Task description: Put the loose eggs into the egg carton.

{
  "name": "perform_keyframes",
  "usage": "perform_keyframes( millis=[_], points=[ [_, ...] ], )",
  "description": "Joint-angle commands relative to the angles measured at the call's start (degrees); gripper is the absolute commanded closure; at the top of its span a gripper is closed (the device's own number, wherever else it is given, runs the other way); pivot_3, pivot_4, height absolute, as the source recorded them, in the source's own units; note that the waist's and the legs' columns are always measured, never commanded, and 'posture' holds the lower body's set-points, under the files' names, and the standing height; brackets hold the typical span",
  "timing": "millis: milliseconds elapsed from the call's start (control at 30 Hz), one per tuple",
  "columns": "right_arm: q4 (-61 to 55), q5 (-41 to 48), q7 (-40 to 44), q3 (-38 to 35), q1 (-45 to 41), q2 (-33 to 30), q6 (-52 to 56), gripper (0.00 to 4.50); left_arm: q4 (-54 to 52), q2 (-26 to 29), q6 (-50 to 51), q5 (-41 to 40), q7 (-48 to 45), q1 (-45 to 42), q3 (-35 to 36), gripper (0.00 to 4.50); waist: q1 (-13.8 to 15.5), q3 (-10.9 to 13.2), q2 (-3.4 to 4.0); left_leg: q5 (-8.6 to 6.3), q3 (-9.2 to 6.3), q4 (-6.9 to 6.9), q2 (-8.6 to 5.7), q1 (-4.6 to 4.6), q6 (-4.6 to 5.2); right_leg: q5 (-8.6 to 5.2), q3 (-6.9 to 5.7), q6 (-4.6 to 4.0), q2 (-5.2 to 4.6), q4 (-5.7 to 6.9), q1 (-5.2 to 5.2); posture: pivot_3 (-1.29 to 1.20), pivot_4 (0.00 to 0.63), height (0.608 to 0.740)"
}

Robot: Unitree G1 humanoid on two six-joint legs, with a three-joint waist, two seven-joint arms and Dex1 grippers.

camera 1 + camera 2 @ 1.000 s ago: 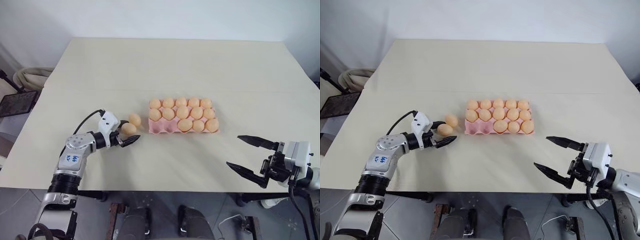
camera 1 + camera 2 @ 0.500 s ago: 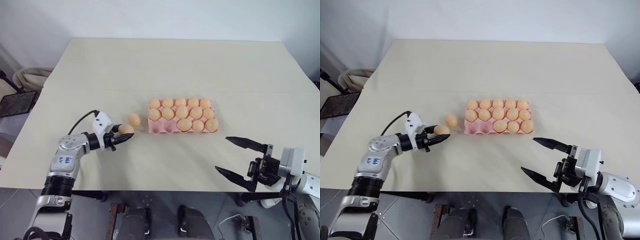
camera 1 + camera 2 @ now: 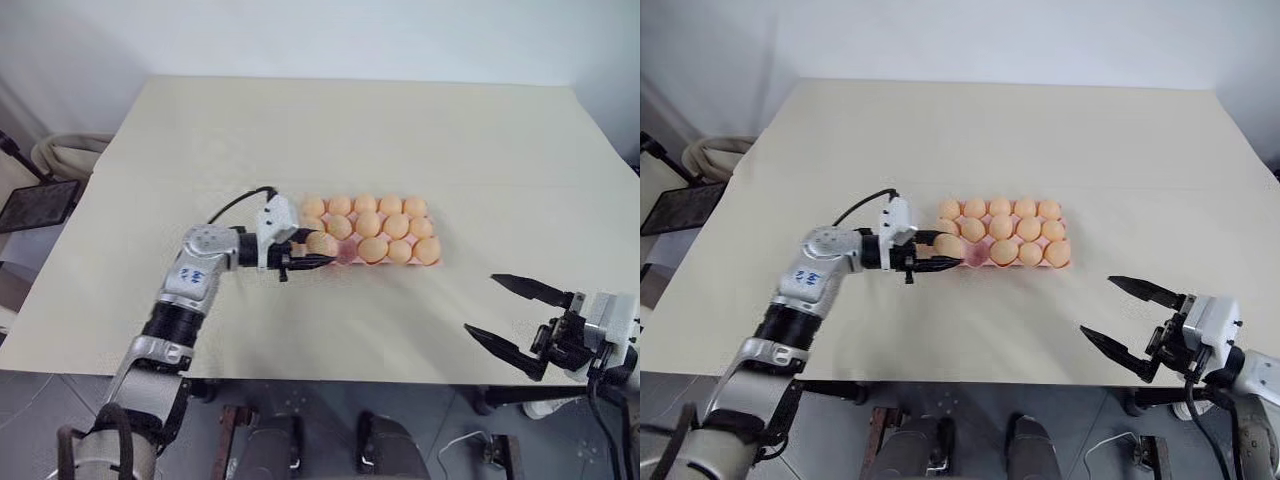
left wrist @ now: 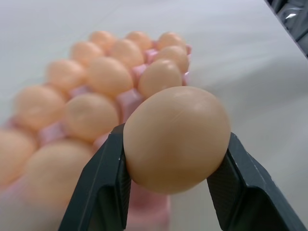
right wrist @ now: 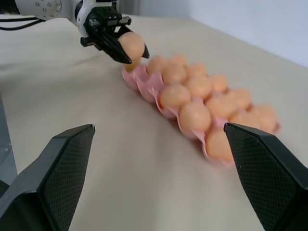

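Bare test room, plain beige table (image 3: pixel 300 130), blank white wall (image 3: pixel 300 35)

no readable text anywhere; only mark is a small blue print on the left arm's grey forearm housing (image 3: pixel 193 276), too small to make out.

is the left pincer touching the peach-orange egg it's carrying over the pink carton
Touching. The left wrist view shows both black fingers of the left pincer pressed against the sides of the smooth peach-orange egg.
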Motion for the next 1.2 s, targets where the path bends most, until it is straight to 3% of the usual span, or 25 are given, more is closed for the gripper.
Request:
perform_keyframes(
  millis=[33, 167, 467, 600, 800, 1000, 1200],
  points=[
    [-2.0, 0.7, -1.3, -3.8, 2.6, 0.6, -1.5, 0.0, 9.2, -3.5, -6.0, 3.2, 1.5, -6.0, -0.9, 2.62, 0.0, 0.0, -0.02, 0.0, 0.01, 0.01, 0.0, 0.0, 0.01, 0.01, -0.02, 0.01, 0.03, -0.01, 0.0, 0.0, 0.15, 0.74],
    [-4.9, 1.0, -2.8, -4.2, 5.2, 1.8, -1.6, 0.0, 17.2, -6.2, -9.9, 5.7, 2.3, -9.6, -1.2, 2.62, -0.3, 0.0, -0.02, -0.07, 0.15, 0.06, 0.0, 0.01, 0.1, 0.05, 0.09, 0.09, 0.01, -0.09, 0.0, 0.0, 0.15, 0.74],
    [-8.0, 2.0, -4.0, -2.5, 5.0, 1.1, 0.5, 0.0, 15.9, -4.1, -12.0, 5.3, -1.3, -9.0, 0.8, 0.02, -0.4, 0.0, -0.02, -0.09, 0.19, 0.1, 0.04, 0.02, 0.11, 0.08, 0.18, 0.09, -0.06, -0.09, -0.05, 0.0, 0.15, 0.74],
    [-6.6, 2.5, -2.7, -0.2, 0.8, 0.0, 1.7, 0.0, 10.1, -1.3, -11.5, 2.8, -2.9, -7.0, 3.5, 0.02, -0.5, 0.0, -0.02, -0.09, 0.2, 0.11, 0.07, 0.02, 0.11, 0.11, 0.22, 0.07, -0.05, -0.1, -0.08, 0.0, 0.15, 0.74],
    [-4.1, 2.9, 1.0, 6.2, -7.8, -0.8, 2.9, 0.0, -0.1, 7.2, -6.7, -0.6, -2.7, -0.9, 9.2, 0.02, -0.9, 0.0, -0.01, -0.1, 0.2, 0.11, 0.13, 0.01, 0.05, 0.11, 0.23, 0.06, -0.01, -0.06, -0.15, 0.0, 0.15, 0.74],
    [-0.9, 3.9, 4.9, 12.2, -15.6, 0.3, 3.9, 0.0, -12.6, 17.0, 0.0, -3.7, -0.2, 13.2, 16.9, 0.02, -1.0, 0.0, 0.0, -0.15, 0.2, 0.11, 0.16, -0.04, 0.0, 0.11, 0.28, 0.06, -0.09, 0.11, -0.26, 0.0, 0.15, 0.74],
    [2.6, 4.6, 9.3, 13.1, -18.4, 2.3, 1.3, 0.0, -21.4, 18.9, 1.7, -4.3, 5.4, 26.6, 21.7, 0.02, -0.4, 0.0, -0.01, -0.28, 0.16, 0.11, 0.13, -0.07, 0.03, 0.12, 0.2, 0.03, -0.34, 0.12, -0.37, 0.0, 0.15, 0.74]
  ],
)
